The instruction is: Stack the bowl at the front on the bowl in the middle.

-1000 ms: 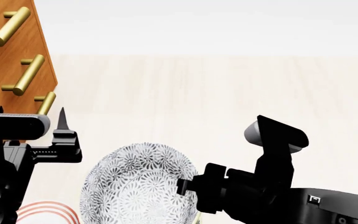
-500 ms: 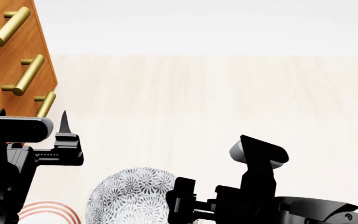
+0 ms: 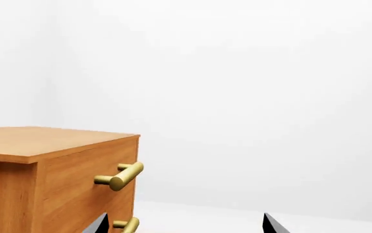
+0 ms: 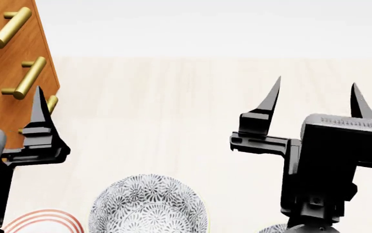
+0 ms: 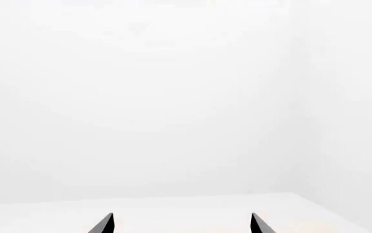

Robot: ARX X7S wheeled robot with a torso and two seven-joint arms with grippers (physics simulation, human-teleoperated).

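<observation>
Head view, right gripper [image 4: 315, 99]: raised with its two pointed tips up and spread wide apart at 3 o'clock; nothing is held between them and nothing is touched.
Head view, left gripper [image 4: 38, 109]: only one pointed finger is seen, at 9 o'clock, standing in front of the wooden drawer unit [image 4: 8, 63]; whether it is spread or pressed together cannot be told here.
Head view, task bowl: a patterned grey bowl [image 4: 148, 206] is seen on the pale wooden tabletop [image 4: 172, 107] at 6 o'clock, apart from both grippers.
Head view, other bowls: a red-ringed bowl [image 4: 43, 221] is cut by the lower edge at 7 o'clock, just beside the patterned one; a sliver of another patterned bowl [image 4: 273, 228] shows at 5 o'clock under the right arm.
Head view, edges and room: the drawer unit with brass handles [image 4: 27, 77] closes off 10 o'clock; open tabletop is seen from centre to 1 o'clock.
Head view, writing: none can be read.
Left wrist view, gripper: two dark tips are seen well apart, nothing between them; the drawer unit stands close beside one fingertip [image 3: 98, 224].
Left wrist view, room: a plain white wall is seen beyond.
Right wrist view, gripper: two fingertips [image 5: 105, 224] are seen spread wide, empty, facing white wall and pale tabletop.
</observation>
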